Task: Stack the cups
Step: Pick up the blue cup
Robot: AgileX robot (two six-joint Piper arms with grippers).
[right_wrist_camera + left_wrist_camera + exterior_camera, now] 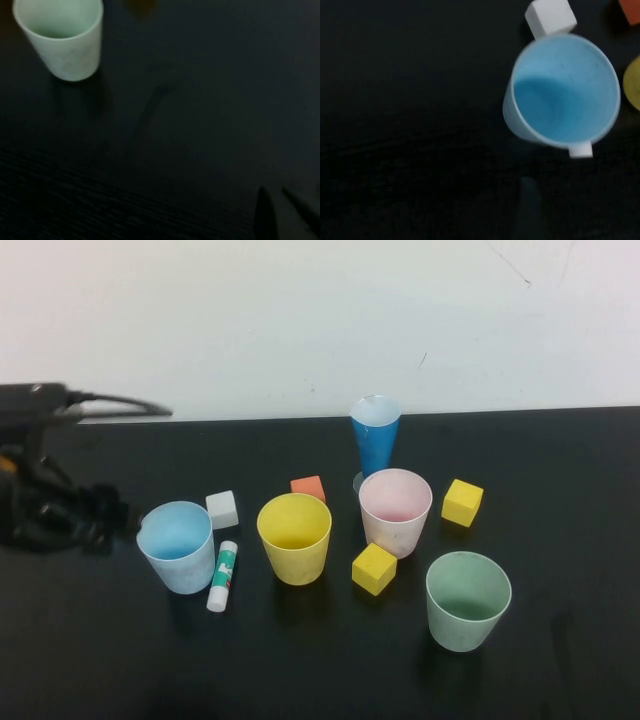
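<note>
From above, the blue cup (177,545), yellow cup (295,537), pink cup (395,509) and green cup (467,599) stand unstacked on the tabletop (90,640), the left claw (105,510) beside blue, its spread unclear; the left wrist view looks into the blue cup (565,90); the right wrist view shows the right claw (280,212) clenched, empty, well apart from green.

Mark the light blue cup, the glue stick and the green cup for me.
light blue cup (177,545): high view, on its inside wall.
glue stick (222,576): high view, on the middle of its tube.
green cup (467,598): high view, on its inside.
</note>
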